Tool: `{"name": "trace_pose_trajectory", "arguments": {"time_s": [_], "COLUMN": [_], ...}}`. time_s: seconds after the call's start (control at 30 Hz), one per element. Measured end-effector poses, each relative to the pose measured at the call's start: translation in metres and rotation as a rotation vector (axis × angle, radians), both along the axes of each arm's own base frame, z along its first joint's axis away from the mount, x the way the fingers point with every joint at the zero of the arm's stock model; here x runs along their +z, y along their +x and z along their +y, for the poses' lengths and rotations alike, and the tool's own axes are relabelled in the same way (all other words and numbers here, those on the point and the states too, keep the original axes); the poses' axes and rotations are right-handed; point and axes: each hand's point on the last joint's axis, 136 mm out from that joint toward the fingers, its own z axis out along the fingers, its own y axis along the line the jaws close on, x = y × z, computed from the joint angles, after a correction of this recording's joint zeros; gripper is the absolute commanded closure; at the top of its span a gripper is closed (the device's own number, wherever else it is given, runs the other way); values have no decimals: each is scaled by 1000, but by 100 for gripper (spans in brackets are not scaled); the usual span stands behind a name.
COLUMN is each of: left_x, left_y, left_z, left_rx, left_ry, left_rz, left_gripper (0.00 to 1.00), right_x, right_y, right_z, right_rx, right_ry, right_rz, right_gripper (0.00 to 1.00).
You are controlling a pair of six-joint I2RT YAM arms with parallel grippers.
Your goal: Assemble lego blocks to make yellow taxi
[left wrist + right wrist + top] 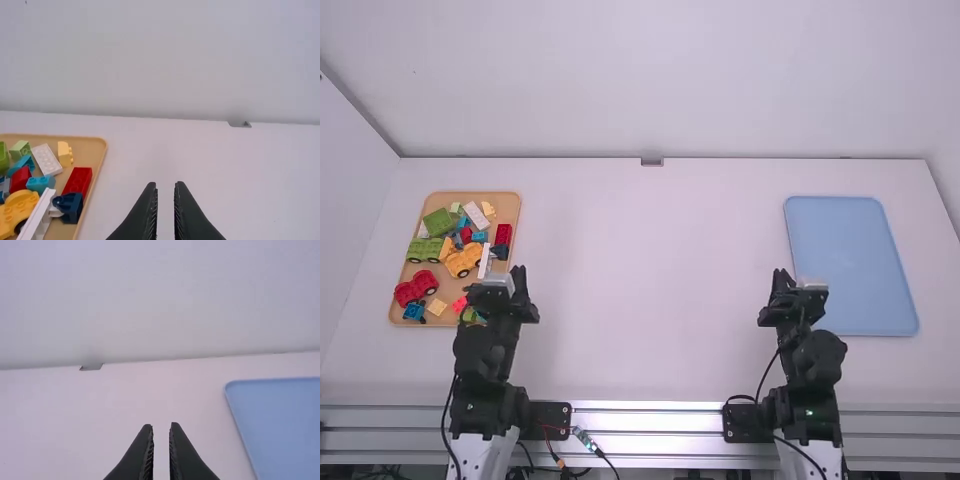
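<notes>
From my seat, taking the high view as a clock, the tan tray (pixel 395 312) lies at nine o'clock on the table and the blue tray (pixel 850 265) at three. My left gripper (pixel 165 184) and right gripper (pixel 161 425) each have their fingers parted with nothing between them. The yellow wheeled base (pixel 465 262), my likely starting piece, sits mid-tray with the white bar (pixel 485 262) close by at three o'clock and the green wheeled base (pixel 424 250) near at ten. A grasp coming in askew could catch that bar and shove the base round on its wheels. The pale yellow block (pixel 65 153), towards one o'clock from it, could slip if pinched off-centre. Later, pressing studs together without bracing the base might let it roll, leaving the taxi crooked.
</notes>
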Motion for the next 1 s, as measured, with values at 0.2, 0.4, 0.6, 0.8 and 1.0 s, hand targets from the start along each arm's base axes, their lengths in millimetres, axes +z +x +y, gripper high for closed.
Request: {"name": "trace_pose_trajectory", "arguments": {"time_s": [0.2, 0.4, 0.6, 0.8, 1.0], "left_x": [15, 38, 60, 80, 104], "left_y": [1, 3, 5, 7, 9], "left_z": [0, 0, 0, -3, -9], "left_rx": [0, 0, 0, -21, -50], "left_ry": [1, 2, 3, 11, 39], "left_rz": [-26, -72, -116, -154, -204], "left_gripper": [85, 81, 76, 72, 67], "right_x": [8, 36, 67, 86, 99], "right_y": [1, 3, 6, 10, 17], "right_z": [5, 7, 13, 13, 13], "right_rx": [32, 52, 89, 91, 91], "right_ry": [14, 42, 68, 77, 63], "right_rz": [2, -56, -112, -123, -99], "right_gripper": [85, 79, 73, 67, 58]}}
